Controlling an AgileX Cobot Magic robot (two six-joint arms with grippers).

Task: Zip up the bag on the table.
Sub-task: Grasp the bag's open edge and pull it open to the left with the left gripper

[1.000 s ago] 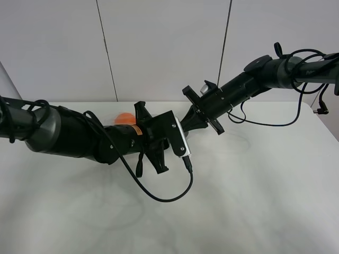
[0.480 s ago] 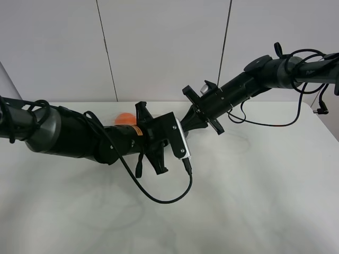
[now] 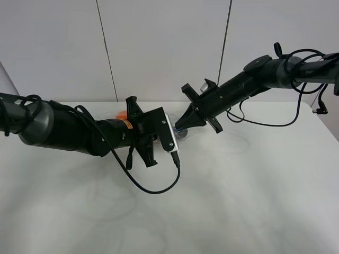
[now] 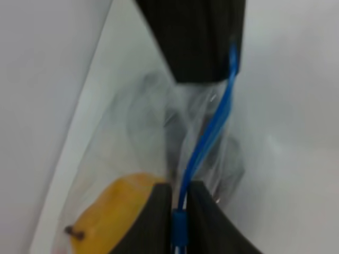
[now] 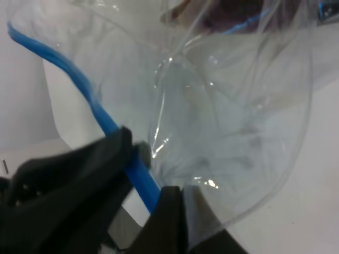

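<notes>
The clear bag (image 4: pixel 153 127) lies on the white table (image 3: pixel 254 190), and its blue zip strip (image 4: pixel 209 137) is stretched between both grippers. My left gripper (image 4: pixel 179 211) is shut partway along the strip, beside a yellow fruit (image 4: pixel 114 211) inside the bag. At the strip's end my right gripper (image 5: pixel 140 177) is also shut on the blue strip (image 5: pixel 79 87), with crumpled clear plastic (image 5: pixel 233 116) beyond it. From above, the bag (image 3: pixel 181 132) barely shows between the two wrists, and an orange fruit (image 3: pixel 122 114) peeks from behind the left arm.
Both arms meet over the table's far middle, close to the grey panelled wall (image 3: pixel 159 47). A black cable (image 3: pixel 153 189) loops from the left wrist down onto the tabletop. The right arm's cables (image 3: pixel 296 111) hang at the far right.
My left gripper closed fully on the zip strip and slid left along it, away from the right gripper. The right arm has stayed where it was.
</notes>
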